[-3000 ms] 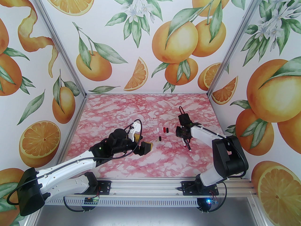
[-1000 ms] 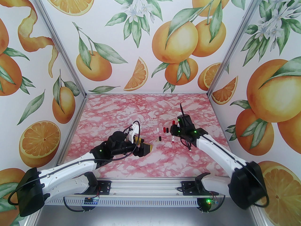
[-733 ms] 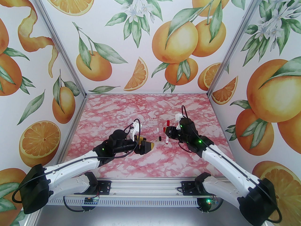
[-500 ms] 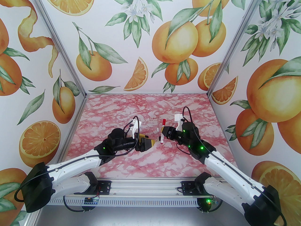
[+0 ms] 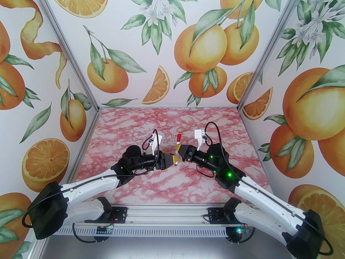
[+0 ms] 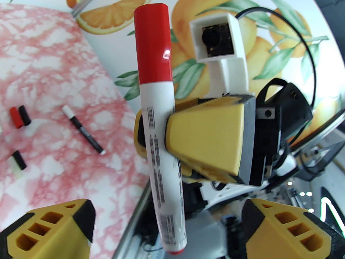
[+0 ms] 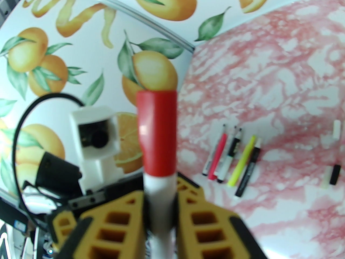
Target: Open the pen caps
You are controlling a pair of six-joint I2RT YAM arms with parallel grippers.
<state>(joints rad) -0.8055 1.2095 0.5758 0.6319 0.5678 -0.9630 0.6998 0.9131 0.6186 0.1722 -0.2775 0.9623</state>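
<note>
Centre of the top view, above the pink marbled worktop: right pincer clamped on the mid-barrel of a white marker. Marker near upright, slightly tilted, red cap uppermost and on the barrel. Left pincer reaching in from the left, level with the marker's red-tipped lower end. Left wrist view: same marker down the middle of the frame, printed label along the barrel. Yellow fingers of the left pincer at lower left and lower right, spread wide, one either side of the marker's lower end, touching nothing. Right wrist view: yellow pads tight against the barrel just below the cap; cap close to the lens and blurred. Right of centre in that frame, row of pens flat on the worktop, side by side: pink, yellow, black and white-barrelled ones. Far right edge, loose caps: one white, one black beside a pale one. Left edge of the left wrist view: loose caps again, a red and a black touching side by side, a black and a pale one nearer the bottom. Thin black pen alone, apart from them.
</note>
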